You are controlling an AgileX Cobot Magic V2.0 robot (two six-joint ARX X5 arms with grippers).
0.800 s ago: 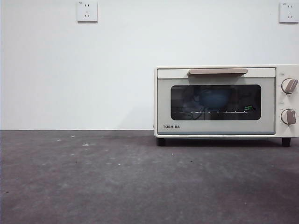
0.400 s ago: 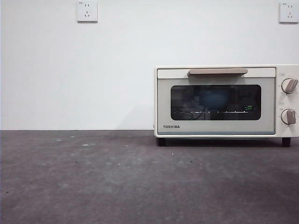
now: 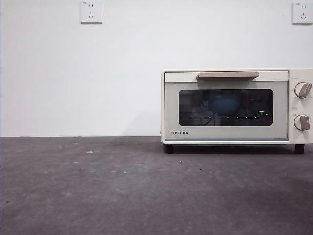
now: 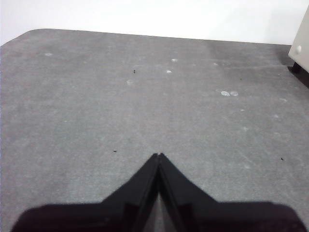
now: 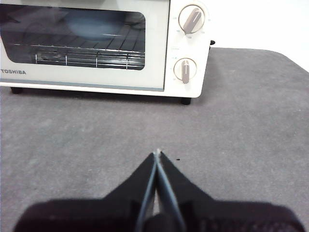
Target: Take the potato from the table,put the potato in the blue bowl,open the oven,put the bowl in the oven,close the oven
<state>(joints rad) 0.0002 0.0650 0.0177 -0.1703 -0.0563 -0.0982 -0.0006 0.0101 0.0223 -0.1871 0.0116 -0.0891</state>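
Note:
The cream-white Toshiba oven (image 3: 234, 132) stands at the right of the dark grey table (image 3: 122, 186) with its glass door closed. Through the glass, the blue bowl (image 3: 225, 104) sits on the rack; it also shows dimly as the blue bowl (image 5: 91, 24) in the right wrist view. The potato is hidden. My right gripper (image 5: 157, 153) is shut and holds nothing, hovering over the table in front of the oven (image 5: 164, 72), well clear of it. My left gripper (image 4: 158, 155) is shut over bare table, away from the oven's corner (image 4: 300, 48). Neither arm shows in the front view.
Two knobs (image 3: 302, 90) sit on the oven's right panel, and a beige bar handle (image 3: 228, 75) runs along the door's top. Wall sockets (image 3: 91, 11) hang on the white wall behind. The table's rounded far corner (image 4: 29, 34) shows in the left wrist view.

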